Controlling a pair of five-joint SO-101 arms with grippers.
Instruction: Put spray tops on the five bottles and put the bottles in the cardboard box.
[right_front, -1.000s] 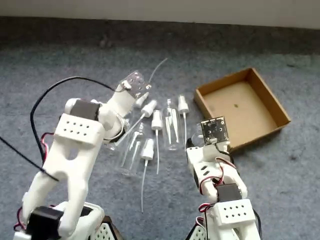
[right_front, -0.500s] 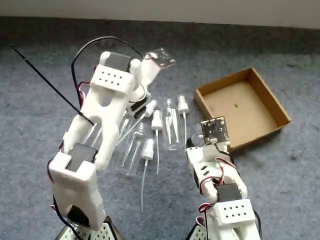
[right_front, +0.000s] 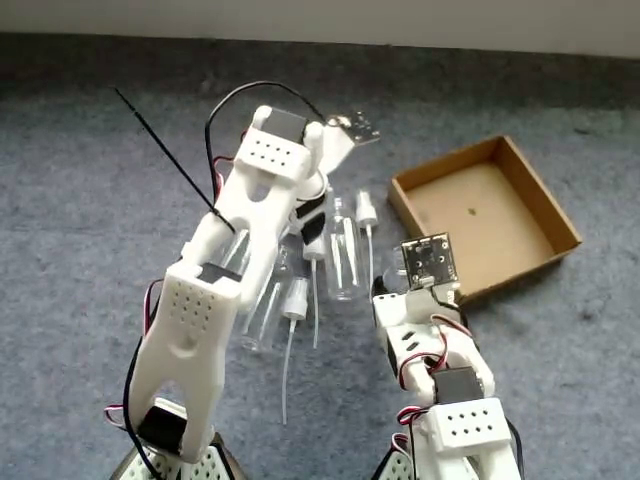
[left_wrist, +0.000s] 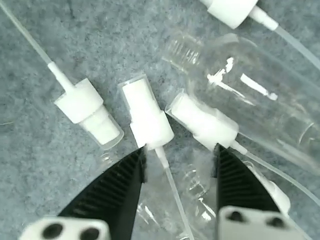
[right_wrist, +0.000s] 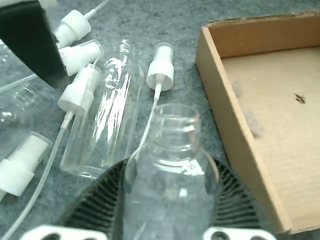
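The left gripper (left_wrist: 180, 152) hangs over a cluster of loose parts on the grey carpet (right_front: 90, 180). Its jaws are set wide. Between its fingertips lie the thin tube of the first spray top (left_wrist: 148, 119) and the collar end of the second spray top (left_wrist: 202, 122). One fingertip appears to touch the first spray top's collar, but contact cannot be confirmed. The third spray top (left_wrist: 87, 112) lies just outside the jaws. In the high view the left arm (right_front: 250, 230) stretches across this cluster.

The right gripper (right_wrist: 170, 200) is clamped on the held bottle (right_wrist: 172, 150), one jaw on each side of the clear body. The bottle's neck is open, with no spray top fitted. It sits outside the cardboard box (right_wrist: 212, 95), near the wall that faces the loose parts.

The lying bottle (right_wrist: 105, 120) rests on its side on the carpet. The fourth spray top (right_wrist: 162, 72) lies between it and the box.
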